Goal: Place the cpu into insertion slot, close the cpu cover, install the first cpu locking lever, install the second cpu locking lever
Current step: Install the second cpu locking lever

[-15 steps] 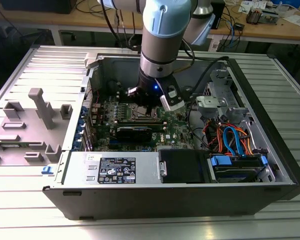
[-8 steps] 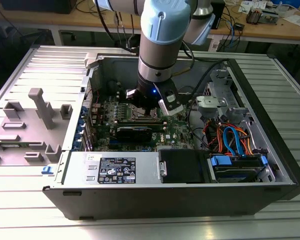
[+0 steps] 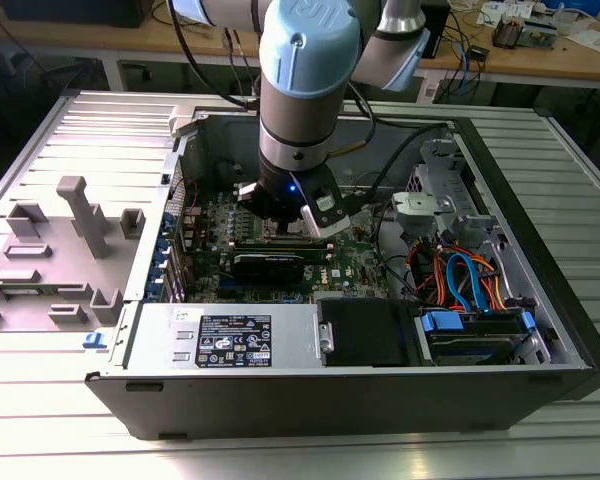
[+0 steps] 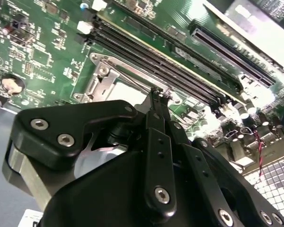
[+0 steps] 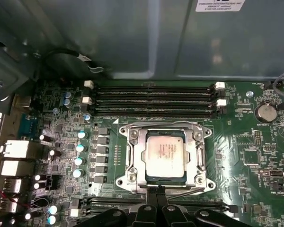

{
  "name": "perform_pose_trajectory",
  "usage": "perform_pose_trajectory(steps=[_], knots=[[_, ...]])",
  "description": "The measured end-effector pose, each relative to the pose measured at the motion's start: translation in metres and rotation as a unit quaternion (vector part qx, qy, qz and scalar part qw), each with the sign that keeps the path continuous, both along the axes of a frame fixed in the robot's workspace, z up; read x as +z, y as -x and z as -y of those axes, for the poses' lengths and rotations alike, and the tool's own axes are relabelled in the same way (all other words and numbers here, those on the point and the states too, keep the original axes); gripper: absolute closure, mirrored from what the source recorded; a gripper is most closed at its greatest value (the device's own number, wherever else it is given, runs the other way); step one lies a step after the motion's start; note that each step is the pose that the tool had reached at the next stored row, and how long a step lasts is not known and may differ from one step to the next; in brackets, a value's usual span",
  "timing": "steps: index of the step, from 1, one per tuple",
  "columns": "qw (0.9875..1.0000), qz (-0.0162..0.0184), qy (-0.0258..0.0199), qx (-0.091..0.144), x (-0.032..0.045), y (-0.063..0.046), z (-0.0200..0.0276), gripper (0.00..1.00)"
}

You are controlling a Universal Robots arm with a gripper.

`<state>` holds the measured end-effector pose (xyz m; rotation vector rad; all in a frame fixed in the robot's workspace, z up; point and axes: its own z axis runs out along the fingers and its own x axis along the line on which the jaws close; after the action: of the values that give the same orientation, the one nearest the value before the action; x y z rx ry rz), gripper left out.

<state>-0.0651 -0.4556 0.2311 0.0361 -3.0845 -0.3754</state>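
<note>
from the exterior view's left: grey fixtures point(image 3: 75, 215), then the gripper point(image 3: 292, 222) low in the open computer case point(image 3: 540, 260). its fingertips point(image 5: 157, 190) look pinched together at the cpu cover point(image 5: 132, 156), framing the seated cpu point(image 5: 166, 151); steady, square pressure seems wise.

Setting: electronics or robotics lab, most likely, judging by the furnishings. Evidence: an open desktop computer case point(image 3: 360, 330) lying on a ribbed metal table point(image 3: 540, 440); a robot arm point(image 3: 305, 90) reaching down into it. Grey plastic fixtures point(image 3: 75, 235) standing on a flat panel toward the exterior view's left. Wooden workbenches point(image 3: 540, 55) along the back, strewn with cables, papers and small devices, though these are too small to name. Green motherboard point(image 5: 255, 156) exposed inside the case.
</note>
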Motion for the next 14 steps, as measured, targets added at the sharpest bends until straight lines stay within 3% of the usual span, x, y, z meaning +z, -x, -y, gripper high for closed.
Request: perform_pose_trajectory(steps=[4,11,14], knots=[[1.0000,-0.0001,-0.0001,0.000,-0.0005,0.004,0.0057,0.89],[1.0000,-0.0001,-0.0029,0.001,-0.0011,0.015,0.0063,0.89],[1.0000,-0.0001,-0.0063,0.002,-0.0018,0.019,0.0063,0.89]])
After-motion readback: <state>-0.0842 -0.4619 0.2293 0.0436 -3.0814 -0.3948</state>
